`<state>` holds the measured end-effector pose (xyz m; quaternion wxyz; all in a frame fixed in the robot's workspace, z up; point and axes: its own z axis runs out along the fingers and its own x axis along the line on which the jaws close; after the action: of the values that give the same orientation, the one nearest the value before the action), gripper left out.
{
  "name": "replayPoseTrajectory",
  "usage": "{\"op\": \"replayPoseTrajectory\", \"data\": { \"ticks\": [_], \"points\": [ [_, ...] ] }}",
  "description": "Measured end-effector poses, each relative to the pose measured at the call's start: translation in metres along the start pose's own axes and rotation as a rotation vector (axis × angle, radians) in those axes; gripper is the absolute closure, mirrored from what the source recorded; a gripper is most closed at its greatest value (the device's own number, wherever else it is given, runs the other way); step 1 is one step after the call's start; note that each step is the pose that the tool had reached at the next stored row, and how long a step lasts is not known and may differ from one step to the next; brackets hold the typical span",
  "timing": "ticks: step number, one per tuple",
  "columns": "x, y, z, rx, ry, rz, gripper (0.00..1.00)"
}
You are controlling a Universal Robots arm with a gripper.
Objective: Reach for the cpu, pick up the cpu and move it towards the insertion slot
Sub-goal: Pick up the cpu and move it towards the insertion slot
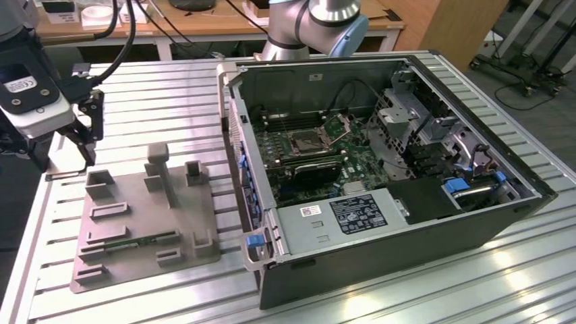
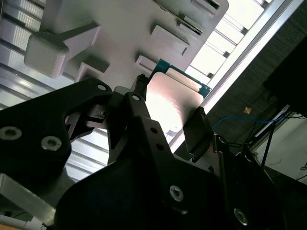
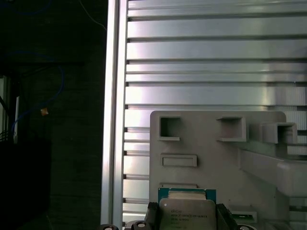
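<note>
Gripper (image 1: 83, 135) at the exterior view's left, holding anything?
Yes, clenched on the cpu (image 2: 175, 103), its side edges hidden behind the fingers (image 2: 194, 132), near the grey tray (image 1: 135, 202).
And the insertion slot (image 1: 306, 142)?
Rightward, well apart, inside the open computer case (image 1: 387, 253).

My gripper (image 2: 169, 103): matt black, w/ glinting metal screws. The cpu (image 3: 188, 214): smooth metal lid, dull sheen, green board rim. The tray (image 3: 216, 163): smooth matt grey plastic. The table (image 3: 201, 52): ribbed bare aluminium, v. shiny. The slot (image 1: 307, 142): bright metal frame. The case (image 1: 405, 256): dark matt sheet metal.
</note>
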<state>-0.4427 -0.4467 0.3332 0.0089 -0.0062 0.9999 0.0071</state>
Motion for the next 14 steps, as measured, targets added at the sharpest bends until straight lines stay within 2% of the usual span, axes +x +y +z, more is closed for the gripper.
{"op": "replayPoseTrajectory", "data": {
  "ticks": [7,14],
  "points": [
    [-0.0001,0.0000,-0.0020,0.0001,0.0002,0.000,0.45],
    [-0.0002,0.0002,-0.0108,0.0000,0.0000,0.000,0.45]
  ]
}}
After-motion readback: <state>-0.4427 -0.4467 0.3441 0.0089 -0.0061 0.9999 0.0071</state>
